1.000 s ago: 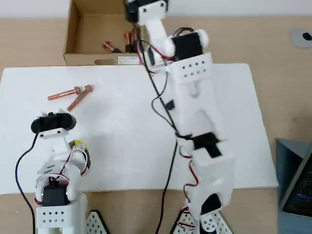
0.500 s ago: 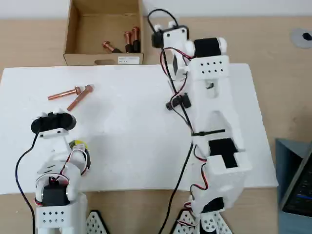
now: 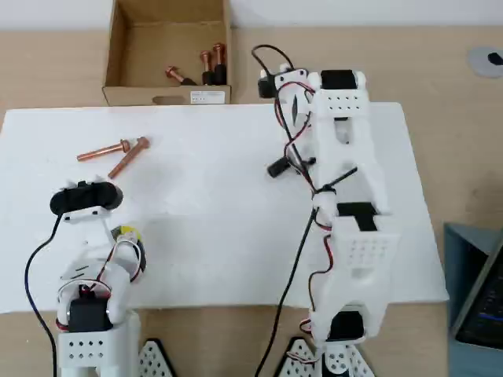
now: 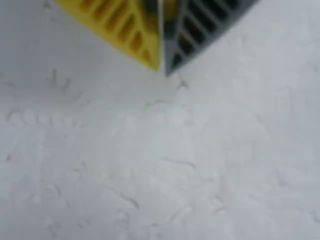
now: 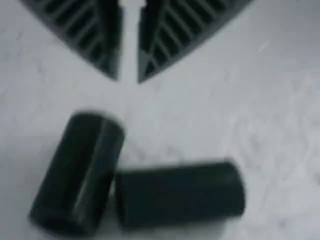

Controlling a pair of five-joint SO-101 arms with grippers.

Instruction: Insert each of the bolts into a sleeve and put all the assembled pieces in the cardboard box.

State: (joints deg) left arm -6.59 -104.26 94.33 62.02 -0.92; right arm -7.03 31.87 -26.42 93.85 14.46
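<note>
Right wrist view: two black sleeves (image 5: 75, 172) lie touching on bench (image 5: 270, 100), just beside my right jaws, barely parted; left jaws pressed together. I'd spread wider, pinch one sleeve mid-length w/o nudging its neighbour.

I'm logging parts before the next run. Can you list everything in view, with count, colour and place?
cardboard box: one, brown, on the table beyond the mat's far edge
assembled pieces: three, copper with black, inside the box towards its right side
bolts: two, copper, close together on the mat ahead of the left arm
sleeves: two, black, lying on the mat by the right tool
mat: one, white, on the table
table: one, wood-coloured
left tool: one, yellow and grey, shut, over bare mat
right tool: one, dark, slightly open, holding nothing
</note>
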